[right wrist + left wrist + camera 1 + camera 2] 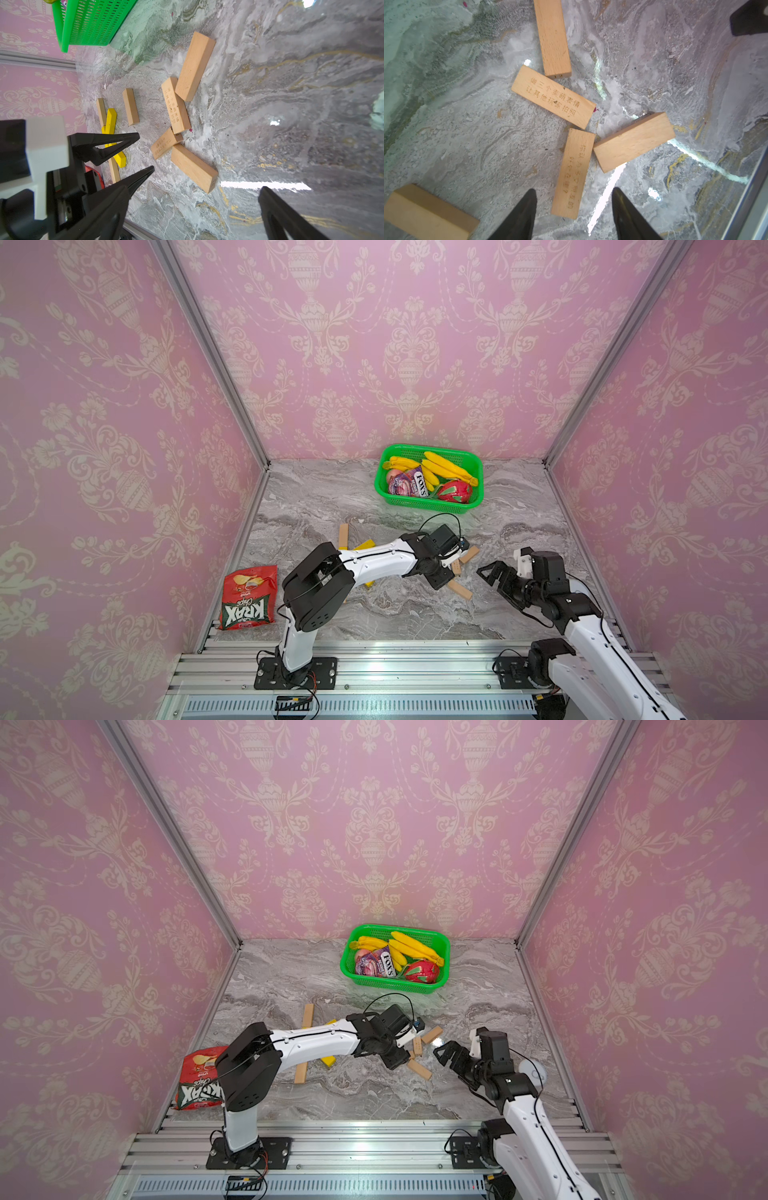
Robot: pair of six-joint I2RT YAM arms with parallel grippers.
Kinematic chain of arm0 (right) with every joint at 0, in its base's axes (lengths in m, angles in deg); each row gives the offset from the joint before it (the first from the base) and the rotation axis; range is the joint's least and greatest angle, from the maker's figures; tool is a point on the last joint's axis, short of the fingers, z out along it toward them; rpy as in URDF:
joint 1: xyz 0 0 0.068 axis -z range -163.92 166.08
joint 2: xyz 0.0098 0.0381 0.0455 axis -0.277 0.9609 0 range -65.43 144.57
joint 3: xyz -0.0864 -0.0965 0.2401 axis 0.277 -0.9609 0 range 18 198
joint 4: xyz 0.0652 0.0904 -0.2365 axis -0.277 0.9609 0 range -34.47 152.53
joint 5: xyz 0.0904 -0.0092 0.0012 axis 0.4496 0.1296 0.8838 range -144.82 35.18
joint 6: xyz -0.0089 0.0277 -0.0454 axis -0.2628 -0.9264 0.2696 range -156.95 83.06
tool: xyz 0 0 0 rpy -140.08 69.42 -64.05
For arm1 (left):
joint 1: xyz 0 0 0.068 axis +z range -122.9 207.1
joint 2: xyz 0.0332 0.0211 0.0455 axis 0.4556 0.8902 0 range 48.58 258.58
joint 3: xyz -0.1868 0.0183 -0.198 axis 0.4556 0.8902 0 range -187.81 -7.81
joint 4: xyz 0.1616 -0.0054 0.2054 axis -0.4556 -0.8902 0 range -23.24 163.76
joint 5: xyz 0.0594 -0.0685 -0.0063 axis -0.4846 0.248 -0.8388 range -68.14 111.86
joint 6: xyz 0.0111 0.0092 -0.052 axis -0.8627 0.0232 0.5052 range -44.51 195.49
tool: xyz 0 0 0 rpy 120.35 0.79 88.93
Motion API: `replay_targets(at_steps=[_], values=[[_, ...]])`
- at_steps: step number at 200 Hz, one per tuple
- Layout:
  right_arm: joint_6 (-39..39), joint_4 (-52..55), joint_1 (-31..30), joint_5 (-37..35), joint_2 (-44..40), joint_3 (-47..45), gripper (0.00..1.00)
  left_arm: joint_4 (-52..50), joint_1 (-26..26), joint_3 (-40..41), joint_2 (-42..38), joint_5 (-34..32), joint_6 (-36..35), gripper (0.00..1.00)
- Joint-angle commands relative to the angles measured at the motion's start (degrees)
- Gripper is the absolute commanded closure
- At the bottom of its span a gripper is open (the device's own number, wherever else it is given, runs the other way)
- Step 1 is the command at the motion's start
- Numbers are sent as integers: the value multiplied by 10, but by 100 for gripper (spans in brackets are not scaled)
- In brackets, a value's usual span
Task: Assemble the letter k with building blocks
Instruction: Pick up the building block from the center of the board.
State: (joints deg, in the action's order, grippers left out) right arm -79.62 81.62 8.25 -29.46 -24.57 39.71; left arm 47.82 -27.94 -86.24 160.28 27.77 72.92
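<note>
Plainly, two smooth wooden building blocks (553, 96) carry burnt-in Chinese characters. The left gripper (573, 189), half parted, straddles one engraved bar (572, 174) without touching it on the glossy marble-print table (415, 614). Right gripper (489, 572) gapes empty nearby. A red KRAX Chips bag (248, 597) lies apart, and a FOX'S pack (417, 485) sits in the green mesh basket (415, 502).

"KRAX" in big white letters plus "Chips" on the red chip bag (248, 597), upside down in a top view. "FOX'S" on the candy packet (409, 485) in the green basket (428, 504). Left wrist view: one wooden block (553, 96) has two lines of engraved Chinese, "做三个卖萌表情 / 让其他玩家拍照". The second wooden block (573, 173) touching it also has engraved Chinese, too faint to read.
</note>
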Motion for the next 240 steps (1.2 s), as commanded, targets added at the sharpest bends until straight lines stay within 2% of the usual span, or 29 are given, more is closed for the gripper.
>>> replay_targets(at_steps=[1,39,67,240], values=[[-13,19,4,23,-16,-14,0,-18,-5,-27,24,9,-12,42],[-11,41,4,18,-44,-21,0,-25,-6,-42,40,27,-13,47],[-19,33,4,20,-52,-29,0,-40,-7,-48,48,29,-18,53],[-14,24,4,20,-48,-30,0,-66,-7,-51,71,-6,-31,52]])
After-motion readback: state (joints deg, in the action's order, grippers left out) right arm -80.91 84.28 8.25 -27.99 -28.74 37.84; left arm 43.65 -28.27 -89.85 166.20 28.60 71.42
